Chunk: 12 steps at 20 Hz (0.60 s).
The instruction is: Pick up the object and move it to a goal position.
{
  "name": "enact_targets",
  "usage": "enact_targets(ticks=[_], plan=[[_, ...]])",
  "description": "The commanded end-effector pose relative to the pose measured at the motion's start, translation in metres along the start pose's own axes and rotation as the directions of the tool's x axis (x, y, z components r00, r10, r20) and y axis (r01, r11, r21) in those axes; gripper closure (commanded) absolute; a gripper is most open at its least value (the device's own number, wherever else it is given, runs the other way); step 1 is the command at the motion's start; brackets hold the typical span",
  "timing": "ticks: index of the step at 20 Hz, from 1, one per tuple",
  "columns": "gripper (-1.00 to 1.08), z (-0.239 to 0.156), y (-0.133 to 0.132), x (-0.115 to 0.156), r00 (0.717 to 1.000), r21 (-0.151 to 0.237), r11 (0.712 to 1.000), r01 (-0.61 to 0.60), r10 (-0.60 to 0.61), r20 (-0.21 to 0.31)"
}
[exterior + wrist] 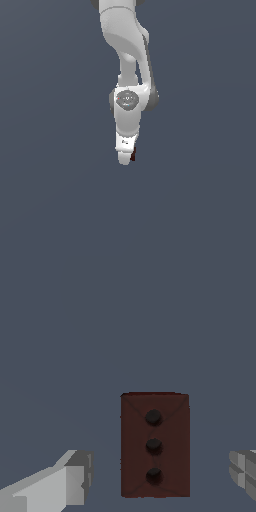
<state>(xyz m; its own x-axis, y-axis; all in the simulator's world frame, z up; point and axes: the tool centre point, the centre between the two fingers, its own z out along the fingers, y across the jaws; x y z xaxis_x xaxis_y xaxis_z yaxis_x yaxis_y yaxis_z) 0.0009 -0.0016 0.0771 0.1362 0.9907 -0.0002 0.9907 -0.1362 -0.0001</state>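
- Your gripper (160, 476) is hanging with its fingers (70, 481) spread apart, touching nothing.
- The block (155, 445) is sitting between them, clear gaps on both sides, three dark dots facing the wrist camera.
- In the exterior view, the white arm (127, 107) is hiding most of the block (133, 154); only a maroon sliver is peeking out on that view's right.
- The grey floor (50, 200) is lying bare around it.

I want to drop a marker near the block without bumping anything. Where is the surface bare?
The floor is bare on every side of the arm. The only crowded spot is under the tool: the block sits between its open fingers, with a gap showing on each side.
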Motion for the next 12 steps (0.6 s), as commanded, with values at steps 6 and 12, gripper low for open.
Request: enact_targets(ticks=[6, 12], plan=[[-0.92, 0.018, -0.001, 0.000, 1.000, 0.000, 1.000, 0.002, -0.002, 0.000], [-0.92, 0.046, -0.001, 0.000, 1.000, 0.000, 1.000, 0.005, -0.005, 0.000]])
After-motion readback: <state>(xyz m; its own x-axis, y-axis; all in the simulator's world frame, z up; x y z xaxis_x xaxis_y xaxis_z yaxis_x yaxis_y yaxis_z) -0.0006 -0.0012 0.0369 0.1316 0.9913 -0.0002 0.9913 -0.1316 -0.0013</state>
